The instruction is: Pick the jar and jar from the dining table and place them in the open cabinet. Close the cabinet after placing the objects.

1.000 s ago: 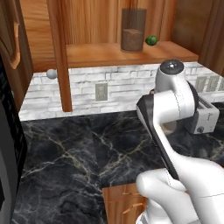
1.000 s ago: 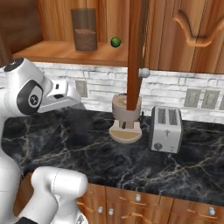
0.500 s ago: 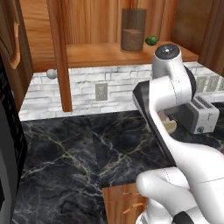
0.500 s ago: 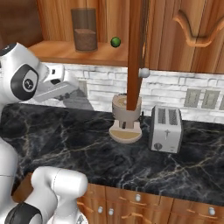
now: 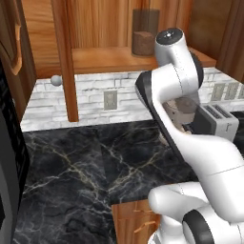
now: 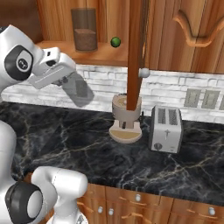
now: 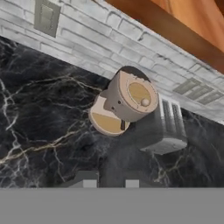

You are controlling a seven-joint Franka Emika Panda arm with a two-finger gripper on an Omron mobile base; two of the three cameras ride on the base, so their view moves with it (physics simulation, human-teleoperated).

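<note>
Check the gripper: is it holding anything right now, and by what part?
A grey see-through object is held. The gripper is shut, with the object between its tips, above the black counter.

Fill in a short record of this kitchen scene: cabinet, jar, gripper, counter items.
cabinet: open, door swung out
jar: upright on the cabinet shelf
green ball: on the shelf beside the jar
gripper: above the counter, holding a grey see-through object
counter: round appliance and toaster side by side near the tiled wall

Jar upright on open cabinet shelf beside green ball | round appliance and toaster on black marble counter
</note>
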